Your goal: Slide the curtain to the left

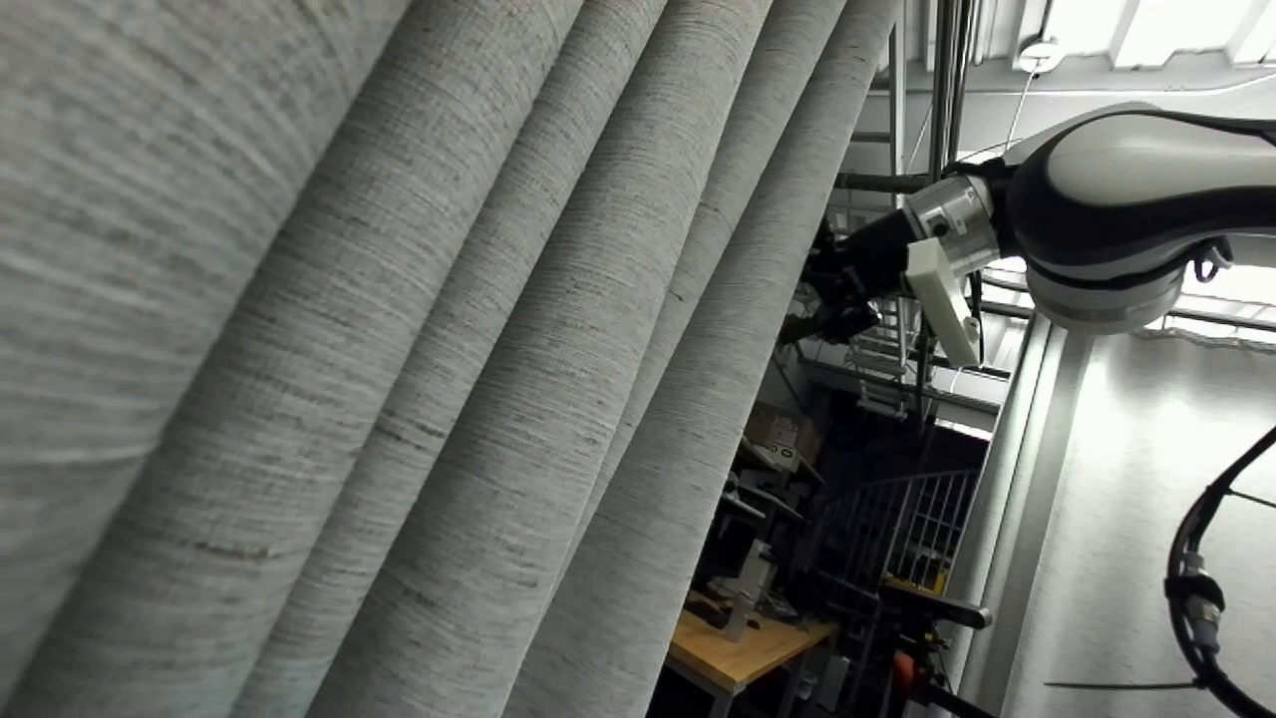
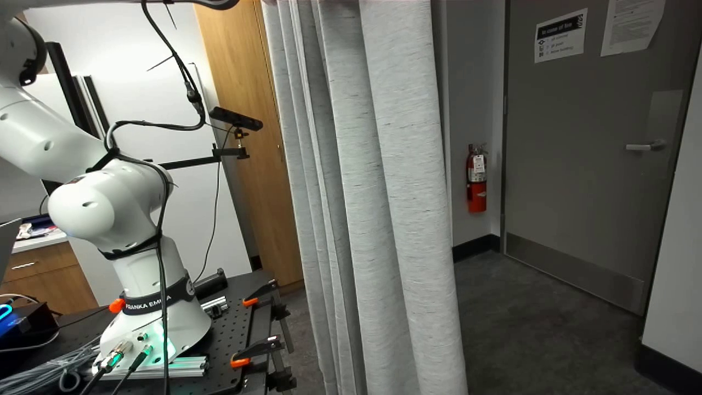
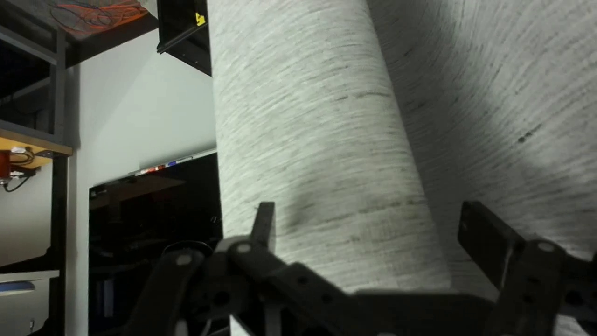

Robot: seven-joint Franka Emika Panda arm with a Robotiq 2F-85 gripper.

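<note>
In an exterior view, the heathered light-grey curtain (image 2: 384, 192), cut off above and below, hung right of the Franka Panda arm (image 2: 126, 197), also cropped. The Robotiq gripper (image 3: 369, 210) had its jaws wide apart near the curtain; whether they touched it was unclear.

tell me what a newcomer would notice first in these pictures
The curtain, most likely: its long folds fill the left and middle of an exterior view. Next, the open gripper, low in the wrist view, with curtain showing between its jaws. Then the red extinguisher between curtain and door in an exterior view.
</note>
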